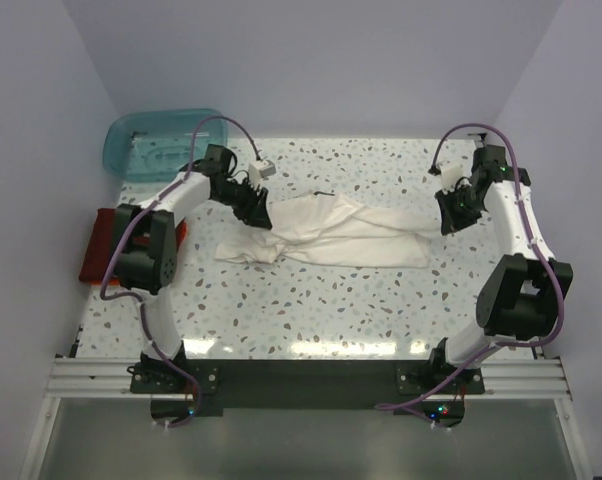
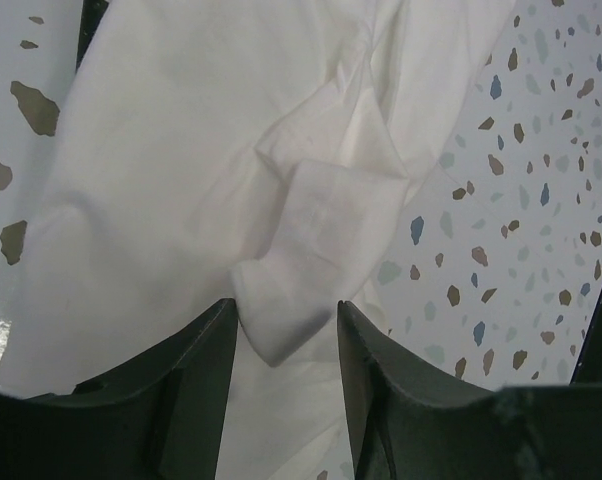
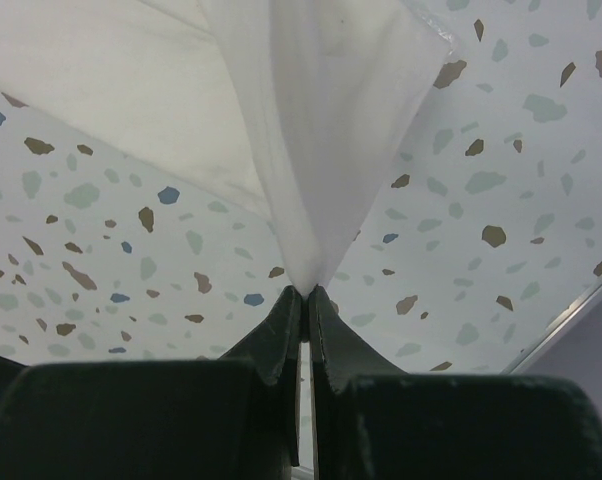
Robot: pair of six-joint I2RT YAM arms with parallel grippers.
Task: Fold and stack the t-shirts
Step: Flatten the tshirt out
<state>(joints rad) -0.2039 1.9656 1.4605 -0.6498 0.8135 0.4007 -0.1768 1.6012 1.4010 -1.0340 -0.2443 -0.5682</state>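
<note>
Right wrist view shows the right gripper [image 3: 306, 292] with its two fingers pressed together on a thin pinch of the cream-white t-shirt [image 3: 321, 130]. The cloth rises from the fingertips toward the top of the frame and widens like a fan. The speckled table [image 3: 131, 230] lies on both sides of it.

In the left wrist view, the fingers of the left gripper [image 2: 286, 305] stand only a little apart. A thick fold of the same shirt lies beyond the gap and is not held between them. Wrinkled cloth covers the left and middle of that frame, and the table shows at the right.

From the top external view, the shirt lies in the middle of the frame, between the two grippers. Its long axis runs from left to right, and the right end sits slightly lower in the picture. It is twisted near the centre, with a wider bunch at the lower left and a flatter part at the right.

A translucent teal tub [image 1: 161, 145] stands in the upper left of the frame, on the far left corner of the table, well apart from the shirt. The dark red t-shirt [image 1: 94, 250] lies folded at the left edge, and the left arm [image 1: 141, 250] stands in front of it and hides a good part of it. A thin orange edge [image 1: 182, 232] shows just to the right of that arm. Purple cables [image 1: 231, 122] loop above both wrists.
</note>
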